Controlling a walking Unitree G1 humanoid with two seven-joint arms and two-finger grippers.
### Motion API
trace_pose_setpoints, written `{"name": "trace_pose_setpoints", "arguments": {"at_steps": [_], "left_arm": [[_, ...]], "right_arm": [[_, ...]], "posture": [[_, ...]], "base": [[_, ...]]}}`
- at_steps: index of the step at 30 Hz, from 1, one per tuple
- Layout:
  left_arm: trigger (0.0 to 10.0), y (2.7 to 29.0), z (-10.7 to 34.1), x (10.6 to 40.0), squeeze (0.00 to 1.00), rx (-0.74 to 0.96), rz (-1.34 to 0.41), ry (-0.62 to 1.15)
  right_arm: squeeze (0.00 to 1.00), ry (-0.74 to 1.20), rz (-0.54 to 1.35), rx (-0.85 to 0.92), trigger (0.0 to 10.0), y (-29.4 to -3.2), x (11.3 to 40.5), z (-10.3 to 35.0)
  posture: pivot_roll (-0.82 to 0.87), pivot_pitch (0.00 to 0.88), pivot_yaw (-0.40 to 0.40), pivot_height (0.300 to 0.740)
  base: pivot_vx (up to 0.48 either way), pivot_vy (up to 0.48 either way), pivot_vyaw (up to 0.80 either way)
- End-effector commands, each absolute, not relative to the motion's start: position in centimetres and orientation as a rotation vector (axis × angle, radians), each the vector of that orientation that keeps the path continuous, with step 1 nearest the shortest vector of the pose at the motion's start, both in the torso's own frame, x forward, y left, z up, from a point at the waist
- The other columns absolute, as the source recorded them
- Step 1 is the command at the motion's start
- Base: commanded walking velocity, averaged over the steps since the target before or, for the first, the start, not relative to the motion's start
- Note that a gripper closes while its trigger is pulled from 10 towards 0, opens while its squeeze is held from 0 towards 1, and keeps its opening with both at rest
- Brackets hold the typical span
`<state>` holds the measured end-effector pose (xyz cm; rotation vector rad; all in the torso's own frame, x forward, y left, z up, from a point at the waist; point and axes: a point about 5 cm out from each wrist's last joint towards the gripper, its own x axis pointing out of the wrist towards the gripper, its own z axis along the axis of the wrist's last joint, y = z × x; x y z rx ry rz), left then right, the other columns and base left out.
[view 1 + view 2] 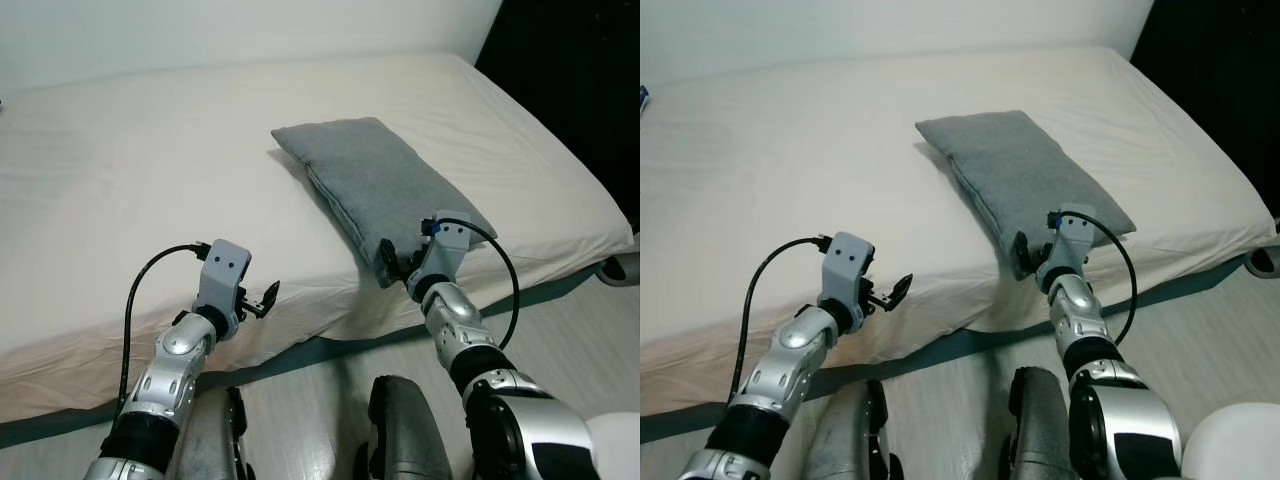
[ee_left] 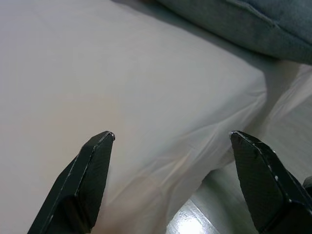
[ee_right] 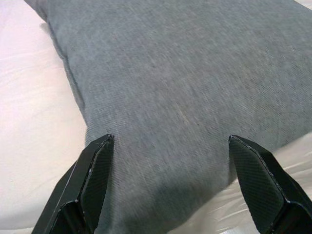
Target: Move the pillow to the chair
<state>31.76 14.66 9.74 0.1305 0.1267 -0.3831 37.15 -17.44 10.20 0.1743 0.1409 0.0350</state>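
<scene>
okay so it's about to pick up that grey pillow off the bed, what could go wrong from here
Two likely risks. The right pincer is open at only the near end of the grey pillow, so a one-end pinch may let the rest sag, drag or slip. The left pincer is open over the bed sheet, beside the pillow, and could snag loose fabric at the mattress edge.

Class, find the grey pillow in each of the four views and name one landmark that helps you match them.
Left eye view: grey pillow right of centre on the bed.
Right eye view: same place.
Left wrist view: top right corner.
Right wrist view: ahead of the open fingers.
Shared landmark: cream sheet.
</scene>
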Motion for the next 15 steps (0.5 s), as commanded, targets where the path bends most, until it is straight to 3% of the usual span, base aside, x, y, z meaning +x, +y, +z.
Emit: {"name": "trace_pose_setpoints", "arguments": {"at_steps": [1,6,15], "left_arm": [[10.0,14.63,9.19,31.51,0.00,0.119,-0.384,0.149],[10.0,14.57,9.38,31.56,0.00,0.120,-0.386,0.139],[10.0,14.39,9.57,31.68,0.00,0.121,-0.387,0.133]], "right_arm": [[0.00,0.136,0.041,0.188,10.0,-17.27,37.25,10.31],[0.00,0.144,0.112,0.152,10.0,-16.32,37.57,10.69],[0.00,0.197,0.058,0.179,10.0,-16.99,37.54,10.23]], "posture": [[0.07,0.203,-0.050,0.560],[0.07,0.211,-0.050,0.560],[0.08,0.220,-0.048,0.560]], "base": [[0.000,0.000,0.00],[0.000,0.000,0.00],[0.000,0.000,0.00]]}}
